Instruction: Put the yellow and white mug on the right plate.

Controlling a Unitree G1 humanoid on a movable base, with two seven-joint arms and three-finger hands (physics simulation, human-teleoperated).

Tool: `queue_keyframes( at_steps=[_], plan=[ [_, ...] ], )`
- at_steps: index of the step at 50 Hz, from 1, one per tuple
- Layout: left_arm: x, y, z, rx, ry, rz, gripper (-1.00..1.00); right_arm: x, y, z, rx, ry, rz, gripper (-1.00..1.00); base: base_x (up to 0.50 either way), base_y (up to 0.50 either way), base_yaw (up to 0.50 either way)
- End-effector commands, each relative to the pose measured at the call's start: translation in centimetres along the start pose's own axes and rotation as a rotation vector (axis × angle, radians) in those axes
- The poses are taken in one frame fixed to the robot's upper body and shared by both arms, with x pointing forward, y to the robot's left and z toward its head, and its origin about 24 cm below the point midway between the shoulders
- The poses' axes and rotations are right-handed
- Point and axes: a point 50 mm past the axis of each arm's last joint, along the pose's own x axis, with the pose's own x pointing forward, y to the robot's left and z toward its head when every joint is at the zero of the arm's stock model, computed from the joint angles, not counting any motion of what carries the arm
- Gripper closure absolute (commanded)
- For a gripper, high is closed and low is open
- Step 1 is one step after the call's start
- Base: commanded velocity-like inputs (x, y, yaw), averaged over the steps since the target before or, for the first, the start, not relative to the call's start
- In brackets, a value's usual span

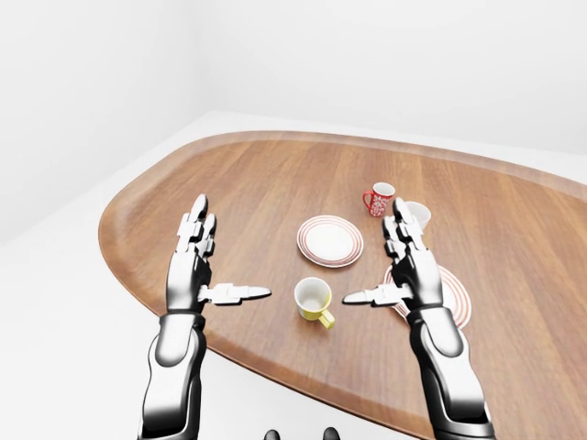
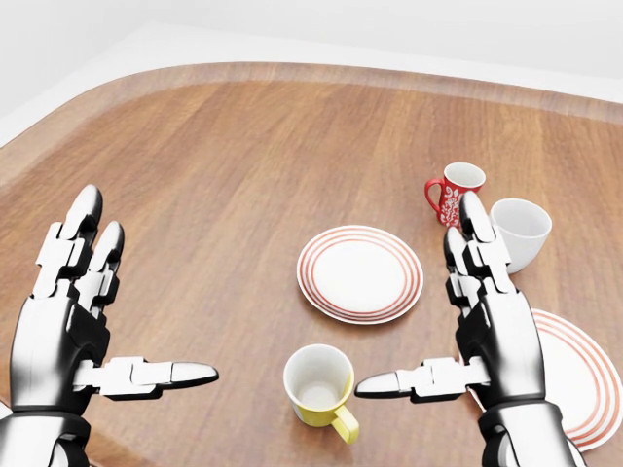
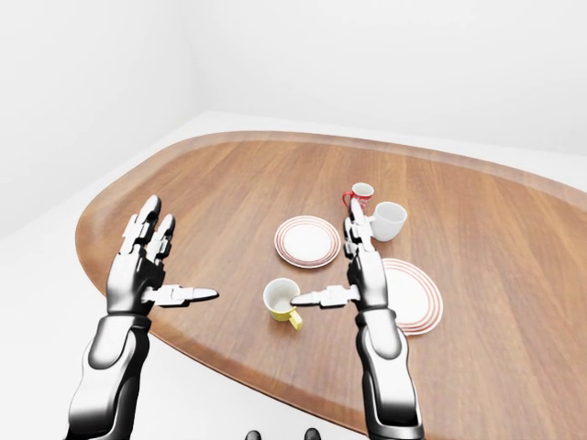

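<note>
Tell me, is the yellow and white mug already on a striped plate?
No, the yellow and white mug stands on the bare wooden table.

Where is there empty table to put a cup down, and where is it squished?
Bare table fills the head view's left and top, beside the striped left plate. The right plate is bare too. It's crowded near the red mug and white mug.
</note>
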Motion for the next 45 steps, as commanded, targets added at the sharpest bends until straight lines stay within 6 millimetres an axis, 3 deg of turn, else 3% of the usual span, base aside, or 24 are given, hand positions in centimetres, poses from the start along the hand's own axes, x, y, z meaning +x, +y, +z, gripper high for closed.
queue_keyframes(
  at_steps=[1,7,34,45],
  plan=[
    [0.0,-0.1,-0.1,0.0,0.004,-0.001,-0.91,-0.4,0.3,0.1,0.039,-0.006,0.033,-1.0,0.0,0.0,0.0],
    [0.0,0.0,-0.1,0.001,0.003,-0.001,-0.91,0.1,0.1,-0.6,-0.017,0.028,0.001,-1.0,0.44,0.13,0.0],
    [0.2,0.3,0.4,0.001,-0.017,0.007,-0.91,0.3,0.1,-0.8,-0.051,0.035,-0.017,-1.0,0.0,0.0,0.0],
    [1.0,1.3,0.9,0.015,-0.046,0.028,-0.91,0.9,0.4,-3.9,-0.186,0.168,0.017,-1.0,0.0,0.0,0.0]
  ],
)
